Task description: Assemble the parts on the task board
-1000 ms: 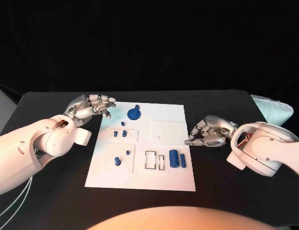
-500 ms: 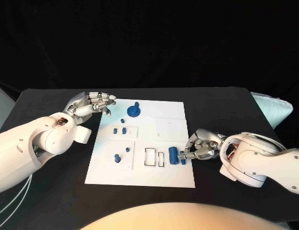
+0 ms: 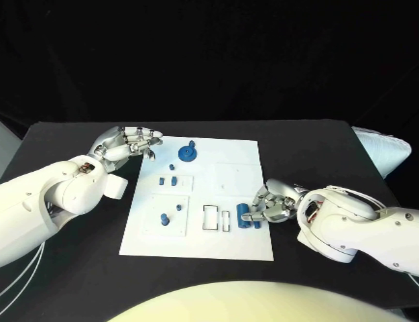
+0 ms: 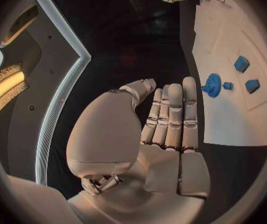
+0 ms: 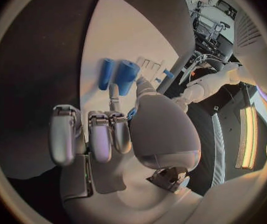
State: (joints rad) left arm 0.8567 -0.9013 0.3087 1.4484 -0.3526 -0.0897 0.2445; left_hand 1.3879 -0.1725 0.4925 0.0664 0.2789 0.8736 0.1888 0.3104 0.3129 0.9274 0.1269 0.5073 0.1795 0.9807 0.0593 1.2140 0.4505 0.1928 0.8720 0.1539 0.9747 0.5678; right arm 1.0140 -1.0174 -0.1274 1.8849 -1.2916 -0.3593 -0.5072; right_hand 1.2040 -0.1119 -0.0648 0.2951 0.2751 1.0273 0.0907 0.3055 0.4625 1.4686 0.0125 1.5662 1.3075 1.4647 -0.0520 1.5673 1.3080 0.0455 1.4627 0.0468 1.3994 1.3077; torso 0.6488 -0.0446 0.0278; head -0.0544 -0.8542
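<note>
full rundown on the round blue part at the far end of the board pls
The round blue part is a disc-shaped piece with a short stem or knob, matte like plastic. It sits on the task board near its far edge, a little toward the robot's left. In the left wrist view it shows a raised hub and a small stub off one side. Nothing touches it; the left hand is off the board's edge beside it, holding nothing.
</note>
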